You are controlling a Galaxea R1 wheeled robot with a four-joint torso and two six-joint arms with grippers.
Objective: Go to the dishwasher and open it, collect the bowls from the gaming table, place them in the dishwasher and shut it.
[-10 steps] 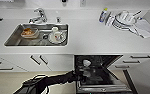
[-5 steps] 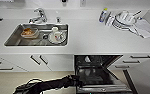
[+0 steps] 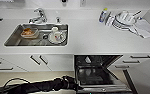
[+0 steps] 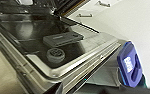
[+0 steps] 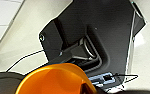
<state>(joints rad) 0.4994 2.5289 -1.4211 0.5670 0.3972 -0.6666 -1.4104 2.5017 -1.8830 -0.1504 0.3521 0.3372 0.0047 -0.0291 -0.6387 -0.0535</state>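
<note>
Dishwasher (image 3: pixel 101 72), the built-in one with the brushed stainless-steel front, was sitting wide open under the white countertop (image 3: pixel 91 37), door dropped flat so you could see the dark inside. Its inner door panel (image 4: pixel 66 47) had that dark rectangular detergent box (image 4: pixel 62 38) and a round grey cap (image 4: pixel 55 54) on it, plain as day from the left wrist camera.

The left arm (image 3: pixel 41 86), all black, was reaching in low, with its gripper (image 3: pixel 72 86) right up at the near left corner of the lowered door. Honestly couldn't tell if those fingers were spread or pressed together, and I couldn't say for sure they were touching the door either.

Bright orange round bowl (image 5: pixel 53 80) showed up huge right under the right wrist camera, close in by the gripper. Looked like it was being carried, but the fingers weren't clear enough to call, so no idea whether they were pinching it.

Up past the left gripper, the stainless-steel sink (image 3: pixel 37 35) held a small container with something orange-brown in it (image 3: pixel 29 32) plus a white plate with a cup (image 3: pixel 56 36). Chrome tap (image 3: pixel 38 16) behind it. Off to the far side of the counter was a pile of white dishes (image 3: pixel 123 20) on a cloth (image 3: pixel 144 28).
</note>
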